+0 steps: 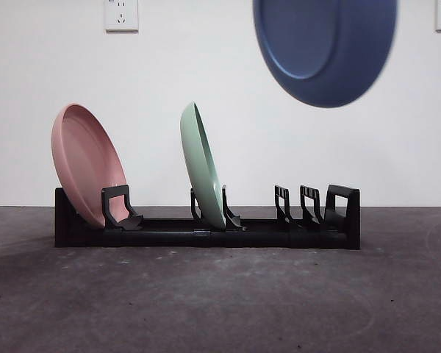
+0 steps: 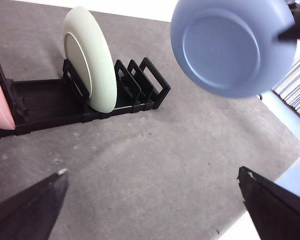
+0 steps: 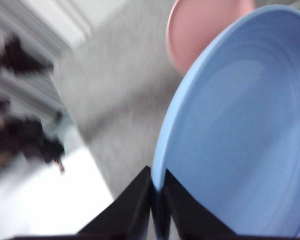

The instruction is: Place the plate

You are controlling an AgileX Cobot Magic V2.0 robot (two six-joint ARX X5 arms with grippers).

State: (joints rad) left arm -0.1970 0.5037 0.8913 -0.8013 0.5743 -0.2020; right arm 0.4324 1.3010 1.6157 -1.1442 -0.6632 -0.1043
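Dark grey table surface [image 1: 220, 294] fills the foreground, and on it stands a long black dish rack [image 1: 206, 234], seen side-on. A pink plate [image 1: 88, 163] leans in the slot at one end of the rack, a pale green plate [image 1: 202, 165] stands on edge in a slot near the middle, and the upright dividers [image 1: 298, 204] at the other end hold nothing.

High above those open slots hangs a blue plate [image 1: 325, 45], well clear of the rack and blurred by motion. It is carried on edge, tilted, with its underside turned toward the front camera. The right gripper [image 3: 157, 192] pinches the rim of this plate between its two black jaws, which are pressed onto the edge.

The left gripper [image 2: 155, 192] waits apart over bare table, its jaws spread wide and holding nothing.

The free slots lie almost straight below the blue plate, so the coming move looks like a descent, with the plate's face turned parallel to the green one so its rim drops between two dividers.
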